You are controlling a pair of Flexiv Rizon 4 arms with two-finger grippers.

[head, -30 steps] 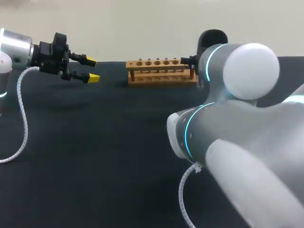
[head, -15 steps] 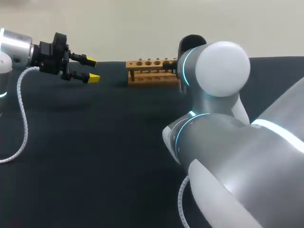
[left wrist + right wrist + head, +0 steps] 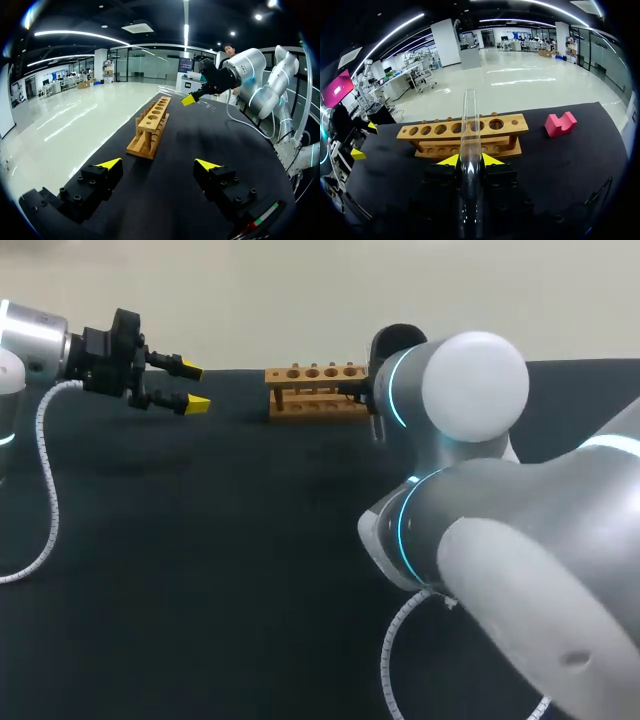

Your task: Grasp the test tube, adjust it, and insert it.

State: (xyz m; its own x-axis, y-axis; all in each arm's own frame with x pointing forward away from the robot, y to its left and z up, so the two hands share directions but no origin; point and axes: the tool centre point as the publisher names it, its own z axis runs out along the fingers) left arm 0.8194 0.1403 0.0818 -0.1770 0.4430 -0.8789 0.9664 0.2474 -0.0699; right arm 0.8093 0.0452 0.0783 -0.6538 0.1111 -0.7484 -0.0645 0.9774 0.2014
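Note:
A clear glass test tube [image 3: 470, 125] lies along my right gripper [image 3: 470, 160], which is shut on it, the tube's open end pointing ahead toward the wooden rack [image 3: 430, 131]. The rack [image 3: 310, 390] stands at the table's far edge with a row of several holes on top. In the head view my right arm's wrist [image 3: 470, 390] hides part of its gripper and the rack's right end. My left gripper [image 3: 195, 387] hovers open and holds nothing, left of the rack. In the left wrist view its fingers [image 3: 110, 164] stand wide apart, the rack [image 3: 152, 125] ahead of them.
A pink block [image 3: 560, 124] lies on the dark table to the right of the rack. My right arm [image 3: 520, 580] fills the head view's lower right. A white cable [image 3: 45, 480] hangs from my left arm.
My right arm has swung leftward in the head view, now covering more of the rack's right end. The left arm has stayed still and open.

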